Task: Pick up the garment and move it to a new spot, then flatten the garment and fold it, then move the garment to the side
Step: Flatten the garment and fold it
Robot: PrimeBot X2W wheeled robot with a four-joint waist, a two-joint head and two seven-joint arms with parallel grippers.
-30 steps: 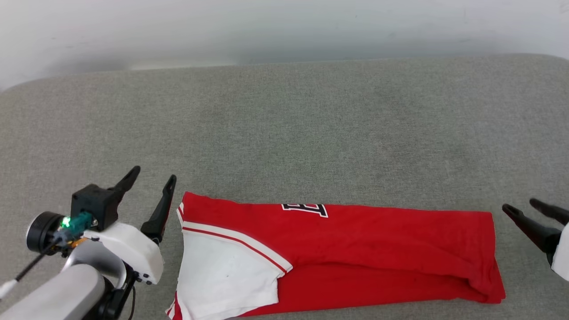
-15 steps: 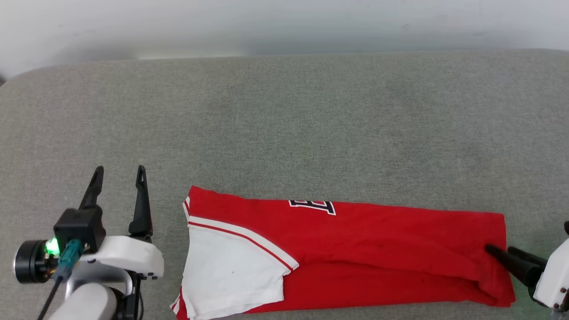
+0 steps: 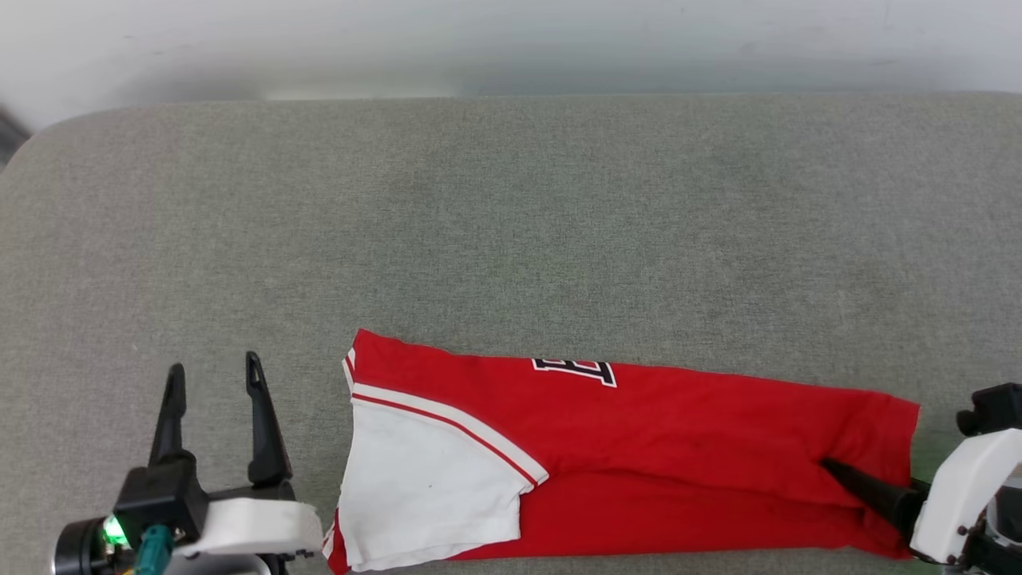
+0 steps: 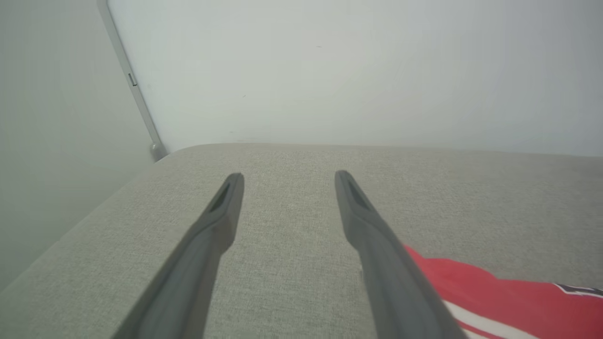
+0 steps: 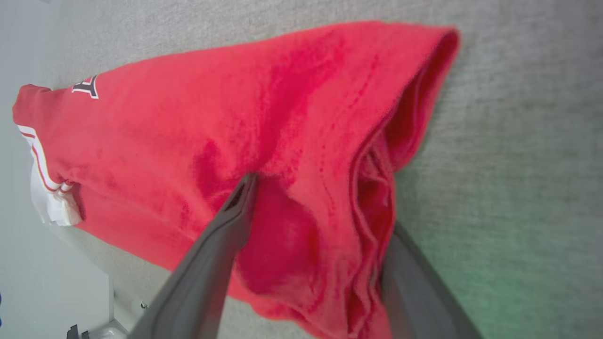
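Head view: the garment [image 3: 639, 447], a long folded red strip with a white sleeve at its left end, lies on the grey cushion [image 3: 511, 224]. Left wrist view: the left gripper [image 4: 288, 175] is spread wide, beside the cloth. Right wrist view: the right gripper [image 5: 315, 188] gapes astride the red hem.

counts — garment [image 3: 639, 431] 1 | left gripper [image 3: 214, 366], right gripper [image 3: 846, 475] — 2 | grey cushion [image 3: 511, 224] 1

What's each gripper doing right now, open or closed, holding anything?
Left gripper: open, empty, beside the garment.
Right gripper: open, fingers astride the garment's hem end, not clamped.
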